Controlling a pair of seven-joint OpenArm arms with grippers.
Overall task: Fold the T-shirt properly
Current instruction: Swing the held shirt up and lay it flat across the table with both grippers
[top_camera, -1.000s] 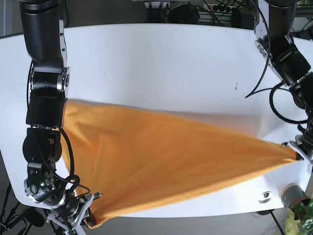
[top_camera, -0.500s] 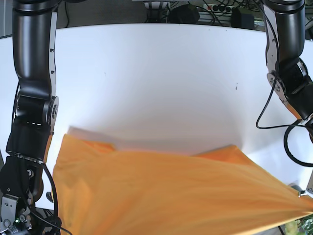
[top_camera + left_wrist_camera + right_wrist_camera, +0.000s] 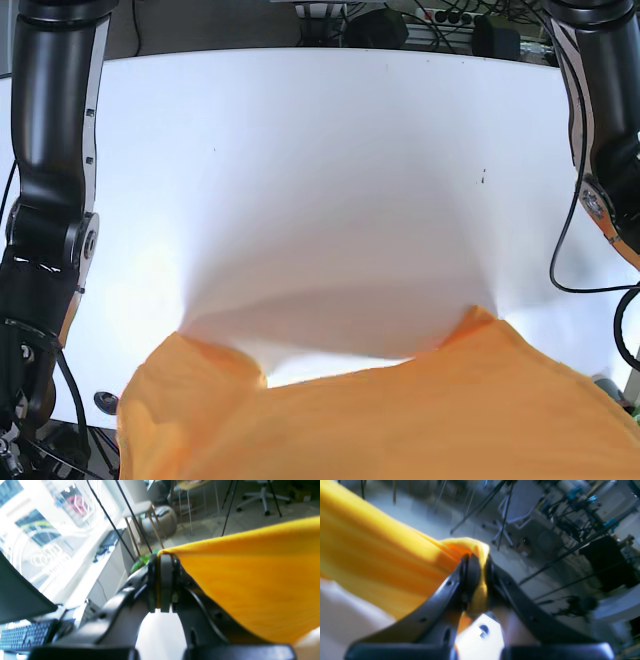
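Both arms hoist the orange T-shirt off the white table: left gripper and right gripper each pinch a corner. Keeping even tension should let it settle flat.

The T-shirt (lower part) runs off the base view's edge.

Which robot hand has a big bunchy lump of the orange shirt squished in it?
The right gripper: its jaws squeeze a thick wad of T-shirt. The left gripper pinches only a thin, flat edge.
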